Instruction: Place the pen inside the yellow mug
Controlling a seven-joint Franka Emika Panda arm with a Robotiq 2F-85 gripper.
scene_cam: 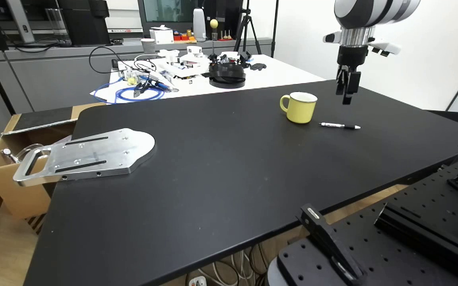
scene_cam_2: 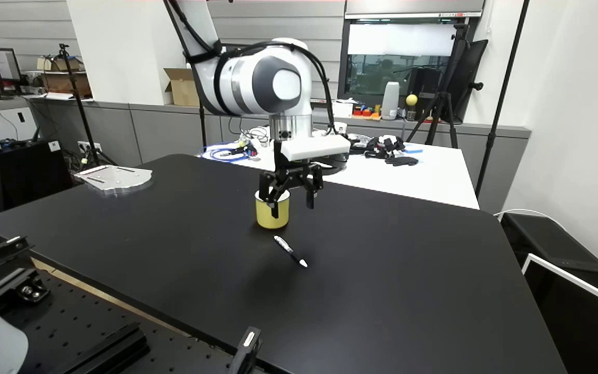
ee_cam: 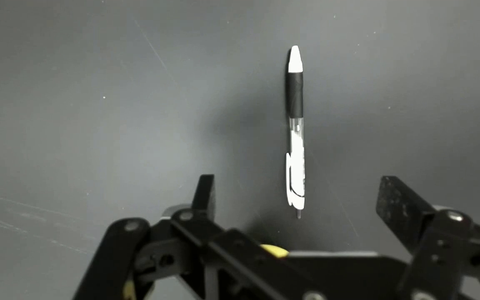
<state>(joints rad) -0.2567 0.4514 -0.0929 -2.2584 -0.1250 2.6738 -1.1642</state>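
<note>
The pen (scene_cam: 339,125) lies flat on the black table, with a dark grip and white parts. It shows in both exterior views (scene_cam_2: 290,251) and whole in the wrist view (ee_cam: 296,162). The pale yellow mug (scene_cam: 301,110) stands upright beside the pen, handle facing away from it. In an exterior view the mug (scene_cam_2: 268,219) is partly hidden behind a finger. In the wrist view only a sliver of the mug (ee_cam: 273,250) shows past the gripper. My gripper (scene_cam: 345,96) is open and empty above the table, near the mug (scene_cam_2: 293,209). In the wrist view its fingers (ee_cam: 297,191) straddle the pen's clip end from above.
A silver metal plate (scene_cam: 105,153) lies at the black table's (scene_cam: 213,186) edge, far from the mug. A white table (scene_cam: 280,69) with cables and devices adjoins the back. The perforated black base (scene_cam: 396,238) runs along the near edge. A cardboard box (scene_cam: 18,190) stands below.
</note>
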